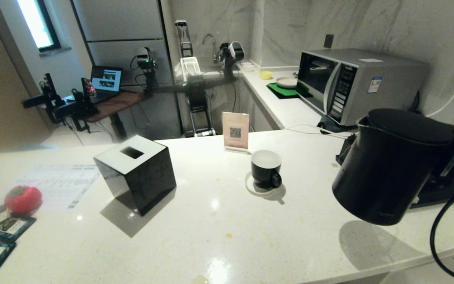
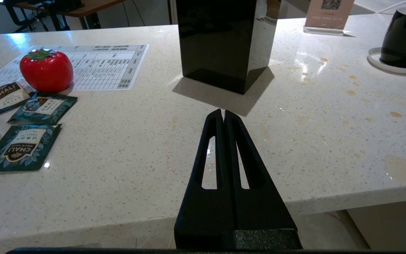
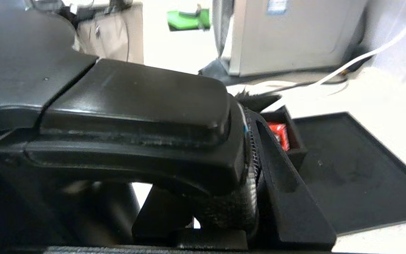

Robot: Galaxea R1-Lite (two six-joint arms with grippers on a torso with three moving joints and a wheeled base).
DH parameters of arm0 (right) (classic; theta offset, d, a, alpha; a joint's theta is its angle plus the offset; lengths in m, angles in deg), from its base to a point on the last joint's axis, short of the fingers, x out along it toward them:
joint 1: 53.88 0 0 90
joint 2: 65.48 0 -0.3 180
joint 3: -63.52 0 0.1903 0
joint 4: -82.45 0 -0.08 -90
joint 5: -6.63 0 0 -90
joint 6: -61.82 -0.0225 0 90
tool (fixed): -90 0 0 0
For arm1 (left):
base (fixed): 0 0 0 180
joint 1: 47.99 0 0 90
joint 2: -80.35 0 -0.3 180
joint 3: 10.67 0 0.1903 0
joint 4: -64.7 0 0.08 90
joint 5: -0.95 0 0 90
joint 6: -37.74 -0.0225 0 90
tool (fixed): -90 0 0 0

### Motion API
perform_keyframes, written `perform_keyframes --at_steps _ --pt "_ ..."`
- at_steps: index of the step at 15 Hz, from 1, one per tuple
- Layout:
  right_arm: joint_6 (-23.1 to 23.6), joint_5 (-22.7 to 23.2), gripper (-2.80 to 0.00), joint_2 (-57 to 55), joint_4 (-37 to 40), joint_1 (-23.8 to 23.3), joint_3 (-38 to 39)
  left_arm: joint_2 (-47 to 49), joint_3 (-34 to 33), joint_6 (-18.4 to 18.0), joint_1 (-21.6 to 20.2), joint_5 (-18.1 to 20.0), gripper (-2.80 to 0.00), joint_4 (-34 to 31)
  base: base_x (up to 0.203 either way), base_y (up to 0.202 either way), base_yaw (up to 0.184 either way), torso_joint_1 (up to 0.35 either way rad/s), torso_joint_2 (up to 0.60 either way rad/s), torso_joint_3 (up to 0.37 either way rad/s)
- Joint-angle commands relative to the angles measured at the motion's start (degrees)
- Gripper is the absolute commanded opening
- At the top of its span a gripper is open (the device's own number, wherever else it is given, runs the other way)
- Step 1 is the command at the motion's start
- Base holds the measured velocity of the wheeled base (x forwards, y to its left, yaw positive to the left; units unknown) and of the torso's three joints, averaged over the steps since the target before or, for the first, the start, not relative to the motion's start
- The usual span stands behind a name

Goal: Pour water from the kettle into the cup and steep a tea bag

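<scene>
Kettle (image 1: 388, 165) hangs tilted above the counter (image 1: 219, 236), spout side toward the cup (image 1: 265, 169), well apart from it. Right tool (image 3: 224, 183) is clamped on the kettle handle (image 3: 136, 116), fingers partly closed around it. Cup sits on a white coaster (image 1: 250, 188). Left tool (image 2: 223, 116) is fully closed and empty, near the counter's front edge. Black cube (image 1: 136, 173) stands left of the cup; teal packets (image 2: 23, 146) and a red tomato-shaped object (image 2: 46, 70) lie further left.
</scene>
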Motion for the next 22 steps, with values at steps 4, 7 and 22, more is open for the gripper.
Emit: perform_keyframes --at_steps 4,7,22 --pt "0.3 0.0 -2.80 -0.1 1.0 0.2 -2.2 0.1 0.0 0.0 0.0 0.0 -2.80 0.0 0.000 0.000 0.000 0.000 0.00 0.000" --pt "0.5 -0.1 -2.80 -0.2 2.1 0.2 -3.5 0.1 0.0 0.0 0.0 0.0 -2.80 0.0 0.000 0.000 0.000 0.000 0.00 0.000" --pt "4.6 -0.2 -2.80 -5.2 9.3 1.3 -13.9 0.1 0.0 0.0 0.0 0.0 -2.80 0.0 0.000 0.000 0.000 0.000 0.00 0.000"
